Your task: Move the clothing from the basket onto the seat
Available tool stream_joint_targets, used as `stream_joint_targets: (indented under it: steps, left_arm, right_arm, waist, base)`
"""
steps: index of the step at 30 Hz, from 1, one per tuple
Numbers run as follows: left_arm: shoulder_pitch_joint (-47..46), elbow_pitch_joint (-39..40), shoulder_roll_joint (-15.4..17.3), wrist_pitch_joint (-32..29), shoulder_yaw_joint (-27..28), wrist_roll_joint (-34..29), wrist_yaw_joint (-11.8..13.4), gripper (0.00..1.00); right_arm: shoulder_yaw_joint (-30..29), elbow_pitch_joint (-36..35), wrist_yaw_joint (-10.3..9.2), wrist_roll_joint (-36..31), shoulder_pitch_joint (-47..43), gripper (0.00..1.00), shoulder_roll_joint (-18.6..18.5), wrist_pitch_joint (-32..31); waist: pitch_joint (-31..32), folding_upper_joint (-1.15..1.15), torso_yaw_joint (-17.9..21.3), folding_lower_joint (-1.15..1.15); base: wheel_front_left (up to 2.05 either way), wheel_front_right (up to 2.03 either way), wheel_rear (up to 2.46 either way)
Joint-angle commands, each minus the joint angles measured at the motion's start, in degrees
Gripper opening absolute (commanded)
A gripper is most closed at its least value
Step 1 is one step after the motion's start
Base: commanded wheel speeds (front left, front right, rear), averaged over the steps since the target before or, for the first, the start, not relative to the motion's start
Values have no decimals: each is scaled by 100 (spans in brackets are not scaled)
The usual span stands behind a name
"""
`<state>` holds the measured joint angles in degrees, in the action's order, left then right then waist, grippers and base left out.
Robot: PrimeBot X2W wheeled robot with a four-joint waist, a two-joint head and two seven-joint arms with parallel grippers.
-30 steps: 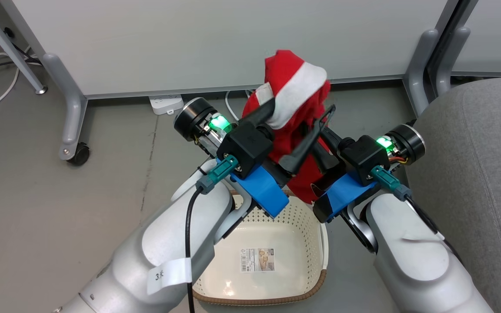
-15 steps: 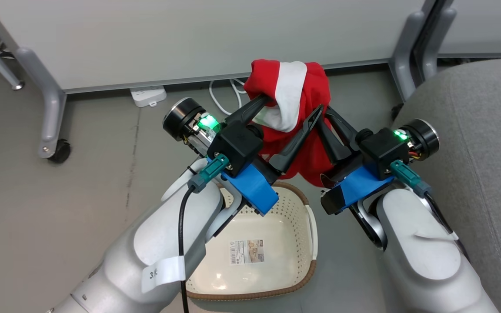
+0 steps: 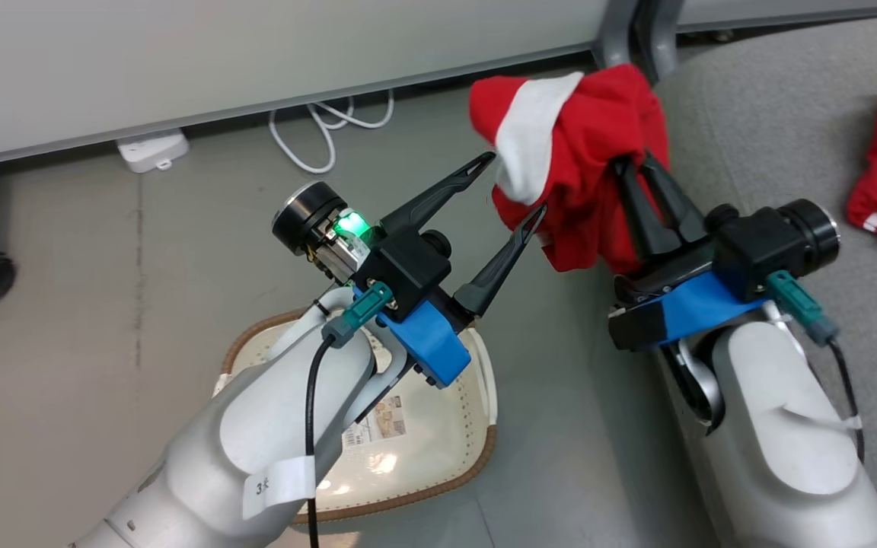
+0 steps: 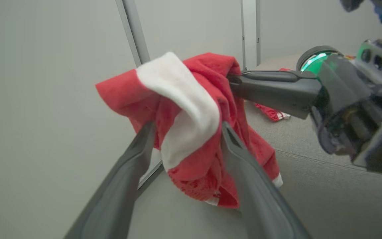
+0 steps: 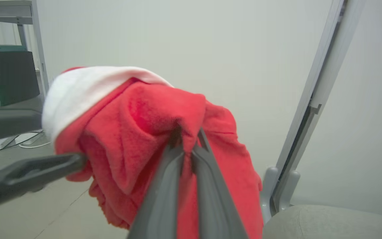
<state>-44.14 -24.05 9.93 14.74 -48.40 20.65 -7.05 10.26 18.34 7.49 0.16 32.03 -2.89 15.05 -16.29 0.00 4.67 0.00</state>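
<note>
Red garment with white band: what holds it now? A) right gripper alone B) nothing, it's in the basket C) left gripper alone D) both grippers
A: the right gripper is shut on the garment; the left gripper has its fingers spread open, not clamping it.

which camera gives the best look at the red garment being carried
Left wrist view: the red garment hangs whole, white band facing, pinched by the right gripper and framed by the open left gripper. The head view shows it bunched from above; the right wrist view, close up, loses its bottom edge.
</note>
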Motion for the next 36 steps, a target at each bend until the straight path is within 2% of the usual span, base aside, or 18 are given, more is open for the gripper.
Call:
stream_joint_targets:
  steps: [1, 10, 23, 30, 36]
  left_arm:
    - [32, 18, 46, -5, -2, -14, 10, 100]
    - [48, 179, 238, -78, -205, -98, 7, 100]
    - [2, 344, 292, -146, -548, -159, -11, 100]
    - [-18, 352, 313, -149, -657, -131, -16, 100]
    - [-85, 376, 294, -149, -696, -105, -6, 100]
  right_arm:
    - [-93, -65, 1, 59, -100, 0, -1, 19]
    - [-767, -490, 1, 241, -425, 0, 3, 19]
    - [-1504, -949, 1, 450, -1122, 0, 2, 19]
    - [-1590, -996, 1, 574, -1375, 0, 2, 19]
    - [-1662, -998, 1, 605, -1331, 0, 2, 19]
  waist:
    - [-126, 0, 182, 0]
    - [-372, 0, 754, 0]
    - [-638, 0, 1398, 0]
    - [-670, 0, 1538, 0]
    - [-709, 0, 1504, 0]
  base:
    - [0, 0, 0]
    - [0, 0, 0]
    - [0, 0, 0]
    - [0, 0, 0]
    - [0, 0, 0]
